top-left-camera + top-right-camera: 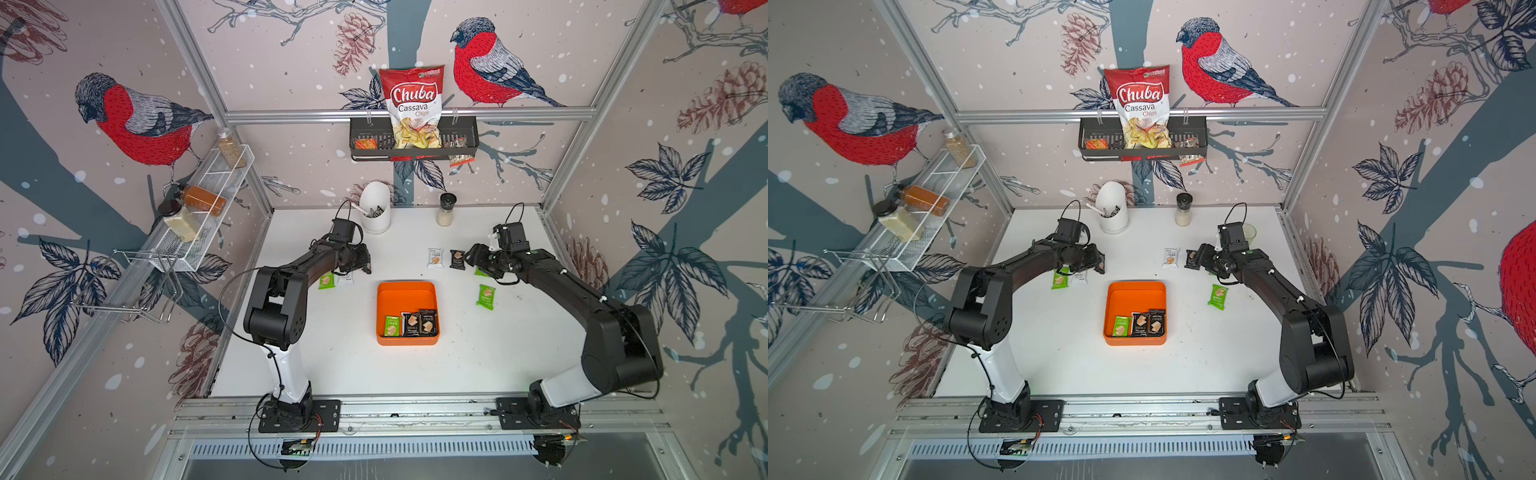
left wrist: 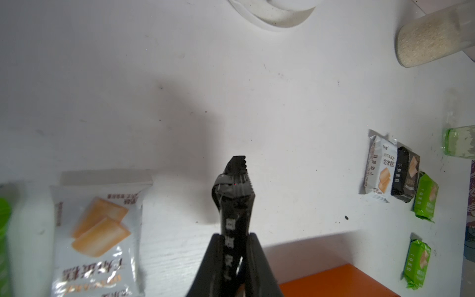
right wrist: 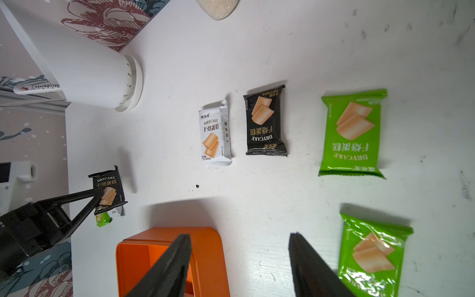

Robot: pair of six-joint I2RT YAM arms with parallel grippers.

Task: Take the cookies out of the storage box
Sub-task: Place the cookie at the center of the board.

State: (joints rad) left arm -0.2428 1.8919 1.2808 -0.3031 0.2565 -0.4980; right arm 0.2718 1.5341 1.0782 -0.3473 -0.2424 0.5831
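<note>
Green cookie (image 1: 481,273), half hidden under right arm (image 1: 552,279)

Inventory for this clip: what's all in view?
storage box: one, orange, table centre
boxed cookies: three, green and two black, near side
loose cookies: six, three green, two white, one black, table
held cookie: one, black, left hand
wall basket: one, black, back rail
chips bag: one, red-white, wall basket
utensil holder: one, white, table back
shaker: one, black-capped, table back
wire rack: one, white, left wall
spice jars: three, mixed, rack
left hand: shut on held cookie
right hand: open, empty
</note>
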